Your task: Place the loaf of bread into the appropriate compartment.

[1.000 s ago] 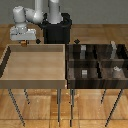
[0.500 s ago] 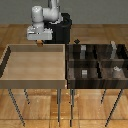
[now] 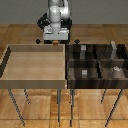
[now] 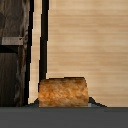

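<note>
The loaf of bread [image 4: 62, 91], an orange-brown lump with a darker crust, fills the lower middle of the wrist view and sits between my fingers. My gripper [image 3: 54, 43] is shut on it and hangs above the far right edge of the light tan tray [image 3: 35, 62], close to the four-part bin [image 3: 96, 61]. In the exterior view the bread is a small orange-brown bit just under the gripper. The dark streaked compartment [image 3: 92, 76] with the small low grey cube [image 3: 84, 73] is the bin's near section beside the tray, to the exterior view's right of the gripper and nearer the camera.
The other bin sections hold taller grey blocks [image 3: 82, 50] [image 3: 114, 48] and a grey piece [image 3: 116, 70]. In the wrist view the tan tray floor [image 4: 85, 40] lies under the bread, with dark bin wood [image 4: 12, 70] and the bin's divider [image 4: 12, 41] beside it.
My gripper has moved toward the exterior view's right, from over the tray's far left corner to its far right edge, with the bread in it.
</note>
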### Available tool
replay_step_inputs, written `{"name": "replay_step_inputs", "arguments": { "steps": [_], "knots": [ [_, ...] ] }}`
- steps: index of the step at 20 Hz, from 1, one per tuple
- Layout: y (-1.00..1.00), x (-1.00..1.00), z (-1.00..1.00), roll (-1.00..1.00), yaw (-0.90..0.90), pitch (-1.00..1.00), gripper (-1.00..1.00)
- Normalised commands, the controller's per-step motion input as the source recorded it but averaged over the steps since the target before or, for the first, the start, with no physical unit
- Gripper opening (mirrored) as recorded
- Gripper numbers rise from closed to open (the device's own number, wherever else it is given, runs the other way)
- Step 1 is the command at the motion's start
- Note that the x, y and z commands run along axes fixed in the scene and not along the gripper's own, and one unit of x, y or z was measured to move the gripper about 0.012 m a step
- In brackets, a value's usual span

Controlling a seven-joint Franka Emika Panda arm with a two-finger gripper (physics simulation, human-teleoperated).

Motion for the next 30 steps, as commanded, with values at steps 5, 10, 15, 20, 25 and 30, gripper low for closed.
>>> {"name": "replay_step_inputs", "arguments": {
  "steps": [5,10,15,20,25,30],
  "knots": [
    [1.00,0.00,0.00,0.00,0.00,0.00,-1.00],
    [1.00,0.00,0.00,0.00,0.00,0.00,-1.00],
    [1.00,0.00,0.00,0.00,0.00,0.00,-1.00],
    [0.40,0.24,0.00,0.00,0.00,0.00,-1.00],
    [0.00,1.00,0.00,0.00,0.00,0.00,-1.00],
    [0.00,1.00,0.00,0.00,0.00,0.00,-1.00]
  ]
}}
